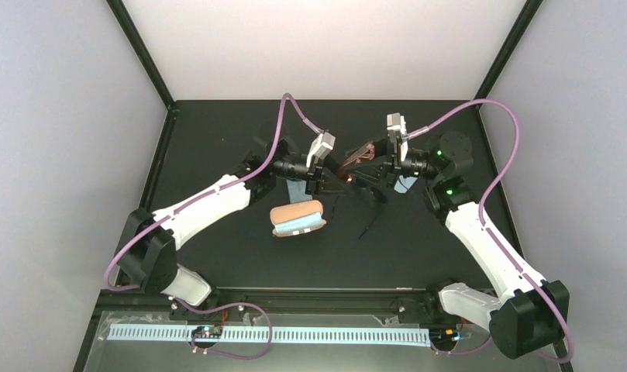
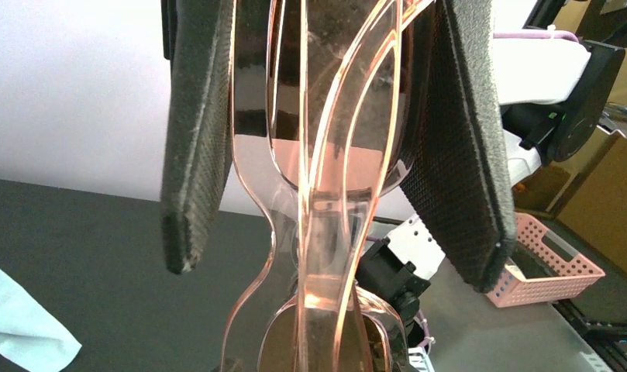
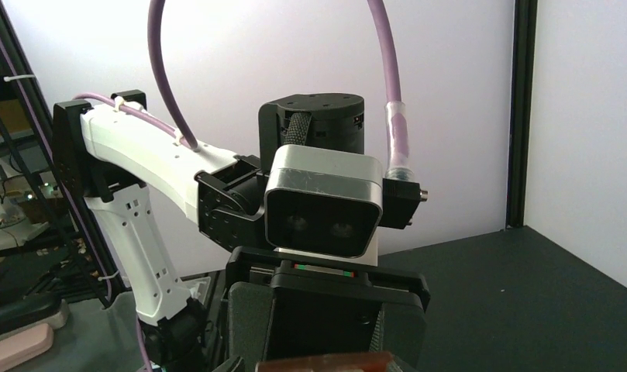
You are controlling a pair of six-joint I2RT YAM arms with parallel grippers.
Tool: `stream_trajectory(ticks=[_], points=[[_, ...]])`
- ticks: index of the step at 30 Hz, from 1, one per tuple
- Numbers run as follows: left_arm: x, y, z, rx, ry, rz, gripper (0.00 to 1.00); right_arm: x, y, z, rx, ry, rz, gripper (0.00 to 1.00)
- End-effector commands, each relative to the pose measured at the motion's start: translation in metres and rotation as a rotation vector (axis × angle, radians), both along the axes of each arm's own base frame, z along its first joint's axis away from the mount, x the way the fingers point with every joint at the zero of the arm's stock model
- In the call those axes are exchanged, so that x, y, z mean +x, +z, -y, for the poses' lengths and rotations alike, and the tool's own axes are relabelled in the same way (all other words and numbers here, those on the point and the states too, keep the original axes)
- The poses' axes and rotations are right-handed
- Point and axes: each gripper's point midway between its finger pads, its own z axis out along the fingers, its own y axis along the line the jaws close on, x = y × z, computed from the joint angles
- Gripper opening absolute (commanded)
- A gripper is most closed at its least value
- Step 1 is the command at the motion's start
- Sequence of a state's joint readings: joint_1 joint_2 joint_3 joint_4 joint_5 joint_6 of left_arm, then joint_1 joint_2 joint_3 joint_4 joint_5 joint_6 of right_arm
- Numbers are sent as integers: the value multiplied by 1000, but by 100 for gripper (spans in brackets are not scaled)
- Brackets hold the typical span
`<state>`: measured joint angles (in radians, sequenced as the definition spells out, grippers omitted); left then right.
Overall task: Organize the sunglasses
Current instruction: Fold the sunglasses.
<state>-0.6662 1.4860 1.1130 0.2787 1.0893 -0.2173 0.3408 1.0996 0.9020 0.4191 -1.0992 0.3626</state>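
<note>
- The left gripper [image 2: 331,256] is clamped on the reddish-brown sunglasses [image 2: 322,139].
- The sunglasses are held above the table [image 1: 217,139], at 3 o'clock from the left gripper.
- The right gripper [image 1: 381,167] is just beside the sunglasses, at their 3 o'clock; I cannot tell its state.

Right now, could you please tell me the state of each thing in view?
reddish-brown sunglasses: in the air, off the table.
left gripper: shut on those sunglasses.
right gripper: beside them, grip unclear.
tan case: on the table, apparently open.
black sunglasses: lying on the table.
</note>
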Motion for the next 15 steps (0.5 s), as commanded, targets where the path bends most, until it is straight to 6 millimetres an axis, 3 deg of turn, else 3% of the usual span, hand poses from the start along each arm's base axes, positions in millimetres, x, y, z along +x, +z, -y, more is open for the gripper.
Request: stream_trajectory(ticks=[1, 10, 15], points=[[3, 0, 2, -20, -3, -6, 34, -4, 4, -1, 10, 15, 32, 43], [4, -4, 2, -18, 0, -12, 42, -2, 2, -2, 0, 16, 29, 31], [4, -8, 1, -12, 7, -1, 62, -1, 2, -2, -26, 8, 34, 28]])
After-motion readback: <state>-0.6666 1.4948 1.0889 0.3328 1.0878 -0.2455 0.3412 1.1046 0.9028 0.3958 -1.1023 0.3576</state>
